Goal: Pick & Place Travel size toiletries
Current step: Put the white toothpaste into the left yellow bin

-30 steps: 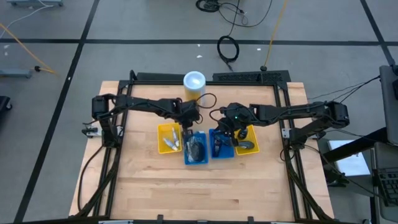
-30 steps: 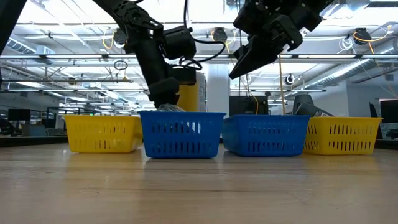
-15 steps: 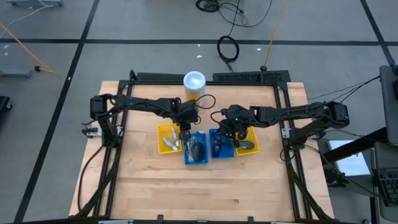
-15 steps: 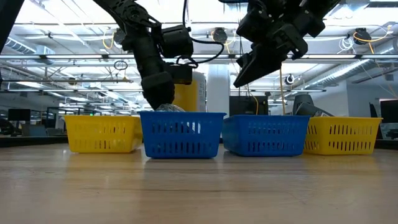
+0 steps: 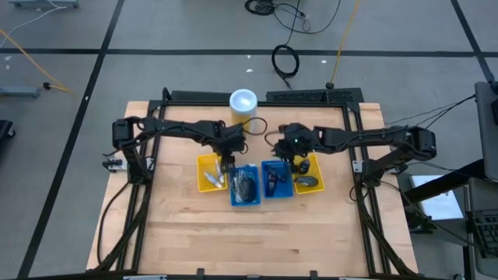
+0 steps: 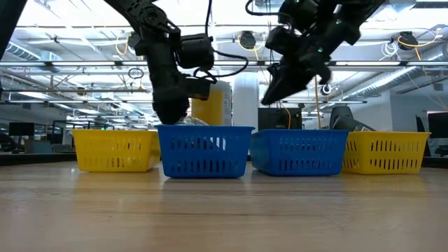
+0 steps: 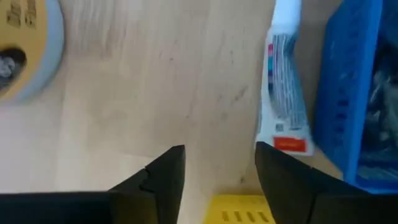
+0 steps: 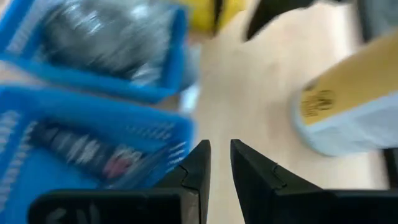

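We are looking down on a wooden worktop (image 5: 257, 233) carrying four baskets in a row at its centre: yellow basket (image 5: 210, 173), blue basket (image 5: 245, 185), second blue basket (image 5: 277, 179), second yellow basket (image 5: 309, 174). A yellow canister (image 5: 243, 105) with a white lid is standing at twelve o'clock from them.

The left arm's tool (image 5: 226, 159) is hanging over the gap between the first yellow and first blue baskets. Its fingers are standing apart with nothing between them, and they have been spreading over the last second, so we judge it has just let an item go. In its wrist view a white tube (image 7: 283, 93) with blue marks is lying on the bare wood just beside the blue basket's wall, outside it. If that is the released piece, it has missed the basket and will need another pick.

The right arm's tool (image 5: 299, 159) is raised above the second blue basket, fingers nearly together and empty; compared with a second ago it has swung back toward twelve o'clock.

Dark wrapped toiletries (image 5: 246, 187) are sitting in the first blue basket, short dark tubes (image 5: 272, 180) in the second.
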Motion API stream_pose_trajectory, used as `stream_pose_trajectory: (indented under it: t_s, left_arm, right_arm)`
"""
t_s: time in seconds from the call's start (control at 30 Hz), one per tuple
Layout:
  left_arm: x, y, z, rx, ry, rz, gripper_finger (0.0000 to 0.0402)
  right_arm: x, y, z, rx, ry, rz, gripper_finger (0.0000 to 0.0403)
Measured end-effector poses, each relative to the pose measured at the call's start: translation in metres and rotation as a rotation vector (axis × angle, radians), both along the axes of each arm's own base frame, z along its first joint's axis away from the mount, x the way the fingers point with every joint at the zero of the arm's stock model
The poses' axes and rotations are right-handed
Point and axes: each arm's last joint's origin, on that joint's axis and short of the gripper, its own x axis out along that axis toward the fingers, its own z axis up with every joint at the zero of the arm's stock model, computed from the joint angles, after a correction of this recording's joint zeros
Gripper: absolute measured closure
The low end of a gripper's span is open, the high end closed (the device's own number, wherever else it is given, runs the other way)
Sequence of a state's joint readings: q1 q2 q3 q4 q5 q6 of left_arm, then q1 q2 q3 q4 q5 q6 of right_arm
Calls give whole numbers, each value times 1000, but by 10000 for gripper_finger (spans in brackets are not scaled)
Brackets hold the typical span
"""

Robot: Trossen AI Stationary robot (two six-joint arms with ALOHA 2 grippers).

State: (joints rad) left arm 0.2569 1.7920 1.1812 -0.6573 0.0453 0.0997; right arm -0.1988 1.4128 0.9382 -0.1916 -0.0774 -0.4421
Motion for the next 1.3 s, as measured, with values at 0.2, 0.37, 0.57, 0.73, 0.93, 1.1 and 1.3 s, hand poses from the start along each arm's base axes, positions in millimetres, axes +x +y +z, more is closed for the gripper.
stream_pose_trajectory:
  t_s: [0.2, 0.37, 0.57, 0.73, 0.93, 1.1, 1.3]
  left_arm:
    - [1, 6, 20, -309, -40, 55, 192]
    - [13, 5, 43, -277, -121, -23, 190]
    - [21, 1, 54, -65, -122, -51, 190]
    - [25, 3, 42, -136, -97, -35, 190]
    - [31, 3, 19, -164, -28, -35, 190]
    - [33, -4, 9, -249, 0, -48, 190]
    - [39, -19, 10, -270, -26, -80, 190]
  right_arm:
    - [0, -24, 12, 159, -155, -236, 344]
    - [-6, -26, 13, 189, -124, -273, 344]
    - [-7, -25, 12, 224, -112, -297, 344]
    - [-7, -25, 12, 223, -113, -296, 344]
    - [-7, -25, 12, 206, -113, -282, 344]
    - [-8, -29, 12, 206, -115, -294, 344]
    - [-9, -31, 13, 206, -116, -303, 344]
